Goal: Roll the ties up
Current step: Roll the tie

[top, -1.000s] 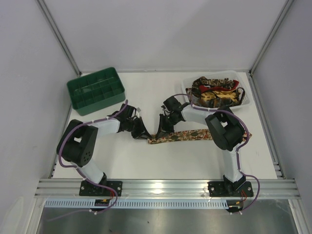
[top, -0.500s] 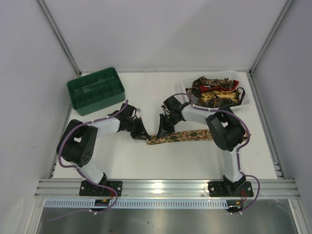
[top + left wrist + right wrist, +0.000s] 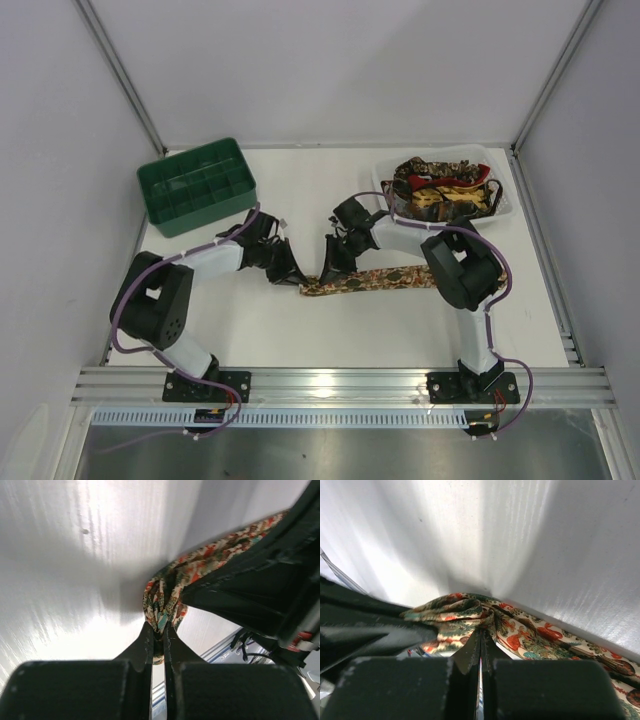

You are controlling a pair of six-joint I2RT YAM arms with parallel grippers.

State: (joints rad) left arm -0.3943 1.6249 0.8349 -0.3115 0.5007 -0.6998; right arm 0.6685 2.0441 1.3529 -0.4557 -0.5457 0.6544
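One tie (image 3: 385, 279), a floral print in brown, green and red, lies across the middle of the table, and its left end is bunched up. My left gripper (image 3: 296, 278) pinches that bunched end; in the left wrist view the jaws (image 3: 159, 628) are shut on folded fabric of the tie (image 3: 167, 590). My right gripper (image 3: 328, 268) stands just to the right of it. Its jaws (image 3: 481, 632) are shut on a gathered fold of the same tie (image 3: 530, 632). More ties (image 3: 440, 188) lie heaped in a white tray.
The white tray (image 3: 503, 207) sits at the back right, close behind my right arm. A green compartmented crate (image 3: 197, 186) stands at the back left. The two grippers are almost touching. Metal rails run along the table's near edge.
My left arm's elbow has shifted slightly to the left and the gripper has crept a little away from me. Both grips on the tie are unchanged.
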